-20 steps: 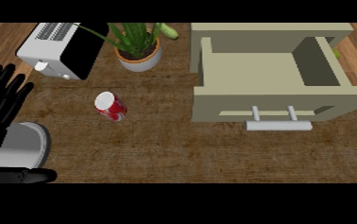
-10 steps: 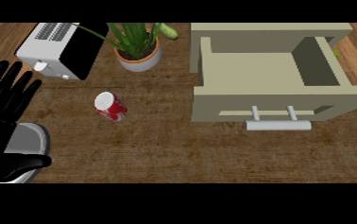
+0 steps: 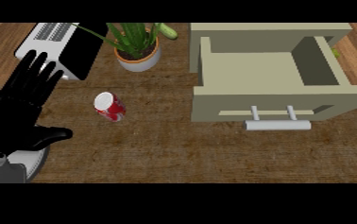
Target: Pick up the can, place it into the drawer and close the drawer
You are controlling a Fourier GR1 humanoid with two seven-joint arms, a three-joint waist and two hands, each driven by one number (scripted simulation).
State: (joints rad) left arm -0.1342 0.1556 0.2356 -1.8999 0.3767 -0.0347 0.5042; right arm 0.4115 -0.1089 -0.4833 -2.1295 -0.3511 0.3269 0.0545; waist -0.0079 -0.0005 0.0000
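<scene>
At the left edge of the head view, the left hand (image 3: 28,100) shows with fingers straight and spread, thumb out toward the right, holding nothing. Its grey forearm comes in from the near-left corner. The right hand is not in view.

Can (image 3: 110,107) sits on the wooden counter (image 3: 174,147), right of the left hand and apart from it, no contact. Red body, pale top facing up and slightly far-left; the can looks tilted, long axis running roughly far-left to near-right, but whether it stands or lies down I cannot tell for sure.

Drawer (image 3: 265,72) is pulled open on the right side, well apart from the can, with nothing visible inside. Its handle (image 3: 277,124) sticks out toward the near side.

Key relation: the can lies to the right of the left hand, level with its palm, between hand and drawer. Left hand is the only one shown, so judged the nearer; a move rightward with the thumb side leading would bring it to the can. Task looks barely begun: can not yet grasped, drawer open.

Other stuff: potted plant (image 3: 137,48) far of the can, toaster (image 3: 63,48) at far left just beyond the fingertips. Risk, as a guess: a sideways touch could roll or tip the can.
</scene>
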